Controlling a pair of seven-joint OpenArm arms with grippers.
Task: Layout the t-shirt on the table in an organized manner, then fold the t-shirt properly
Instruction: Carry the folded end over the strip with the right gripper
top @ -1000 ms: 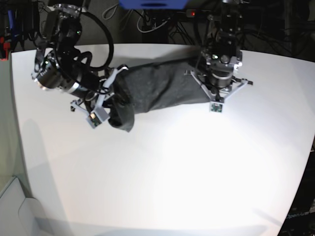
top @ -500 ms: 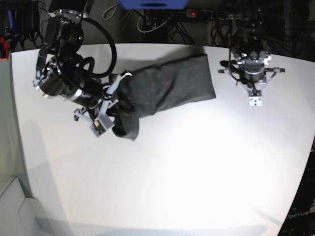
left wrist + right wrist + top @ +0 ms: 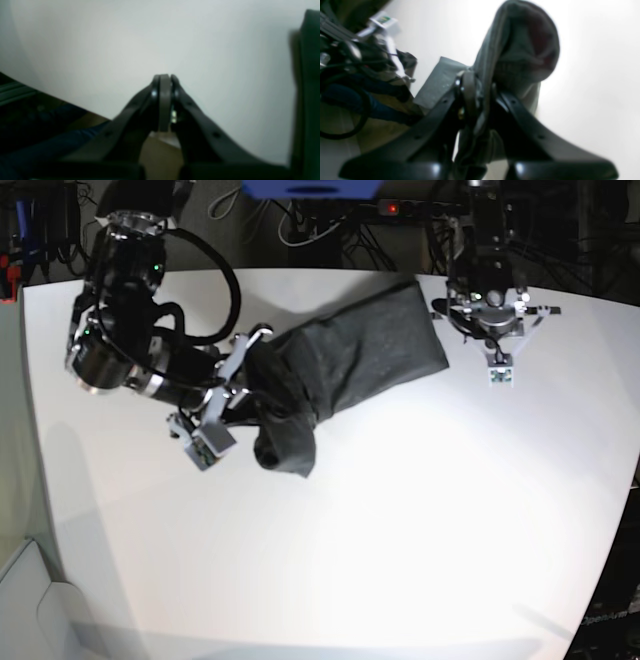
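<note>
The dark charcoal t-shirt (image 3: 350, 360) lies bunched in a long roll across the back of the white table (image 3: 400, 530). My right gripper (image 3: 255, 385) is shut on its near-left end, and a rounded fold hangs past it. In the right wrist view the fingers (image 3: 467, 85) pinch grey fabric (image 3: 525, 50) above the table (image 3: 595, 75). My left gripper (image 3: 485, 315) is just right of the shirt's far end. In the left wrist view it (image 3: 165, 77) is shut and empty over bare table (image 3: 100, 37), with dark fabric (image 3: 310, 75) at the right edge.
Cables and dark equipment (image 3: 330, 220) sit behind the table's back edge. A red object (image 3: 8, 275) is at the far left. The table's rounded edge and the floor below it show in the left wrist view (image 3: 37, 112).
My left gripper moved from the shirt's far end off to the right and stayed shut. My right gripper dragged its end toward the front and right, and the whole shirt shifted with it.
</note>
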